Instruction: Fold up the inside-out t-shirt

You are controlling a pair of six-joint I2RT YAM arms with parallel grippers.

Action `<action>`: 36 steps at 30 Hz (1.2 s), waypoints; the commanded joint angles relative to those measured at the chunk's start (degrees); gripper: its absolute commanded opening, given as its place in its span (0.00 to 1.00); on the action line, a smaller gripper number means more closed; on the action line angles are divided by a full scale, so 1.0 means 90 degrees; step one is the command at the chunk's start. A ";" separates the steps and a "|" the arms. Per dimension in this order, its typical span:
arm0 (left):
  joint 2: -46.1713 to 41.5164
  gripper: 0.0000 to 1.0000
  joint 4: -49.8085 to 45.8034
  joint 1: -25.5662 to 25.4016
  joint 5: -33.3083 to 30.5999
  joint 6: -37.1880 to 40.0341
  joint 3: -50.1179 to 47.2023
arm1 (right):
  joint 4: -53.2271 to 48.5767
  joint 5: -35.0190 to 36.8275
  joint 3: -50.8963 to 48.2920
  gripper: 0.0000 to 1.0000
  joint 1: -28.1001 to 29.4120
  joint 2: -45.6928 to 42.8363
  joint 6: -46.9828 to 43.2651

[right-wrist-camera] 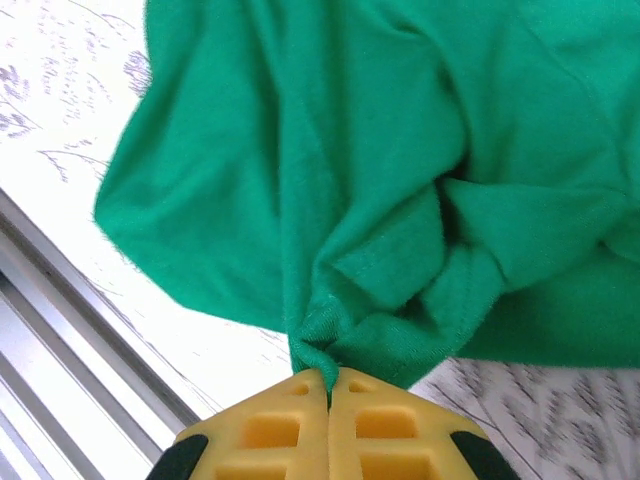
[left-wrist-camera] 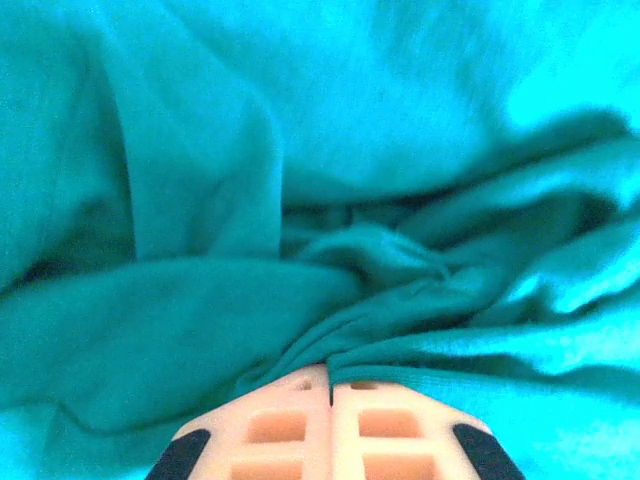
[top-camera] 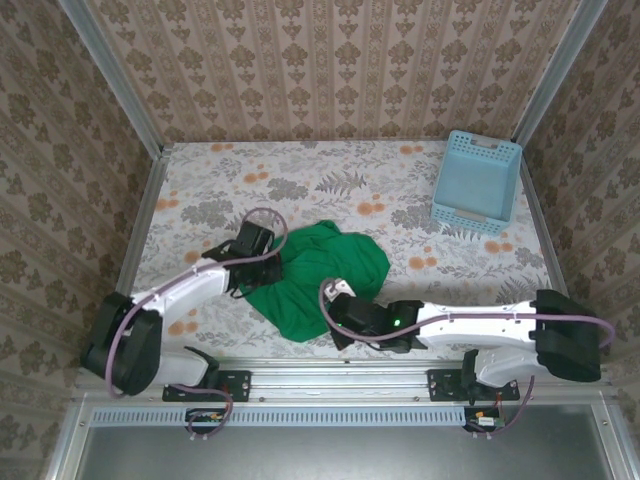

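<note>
The inside-out t-shirt (top-camera: 325,270) is a bright green crumpled heap at the near middle of the table. My left gripper (top-camera: 262,262) is at its left edge, shut on a fold of the t-shirt (left-wrist-camera: 420,300), with cloth pinched between the pale fingertips (left-wrist-camera: 290,400). At the heap's near right edge my right gripper (top-camera: 338,303) is shut on a bunched hem of the t-shirt (right-wrist-camera: 380,200), which rises from between the yellow fingertips (right-wrist-camera: 290,400). The cloth hangs wrinkled from both grips.
A light blue lattice basket (top-camera: 476,182) stands at the back right. The floral tablecloth (top-camera: 330,185) lies bare behind the shirt. A metal rail (top-camera: 330,365) runs along the near table edge, close under the right gripper. Patterned walls close in three sides.
</note>
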 commanded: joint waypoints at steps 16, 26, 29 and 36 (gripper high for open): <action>-0.0337 0.44 -0.0981 0.0487 -0.0260 0.0857 0.0810 | -0.0114 0.0497 0.0610 0.53 -0.0600 0.0388 0.0397; -0.0947 0.55 -0.0979 -0.1170 -0.0964 0.0295 -0.0021 | 0.0124 0.0084 0.0465 0.54 -0.1835 0.0664 0.0639; -0.0706 0.49 -0.0697 -0.1175 -0.0922 0.0216 -0.0118 | 0.0220 0.0004 0.0533 0.54 -0.1968 0.0957 0.0700; -0.0102 0.28 -0.0473 -0.1151 -0.0950 0.0216 -0.0132 | 0.0465 -0.0125 0.0485 0.54 -0.2109 0.1477 0.0731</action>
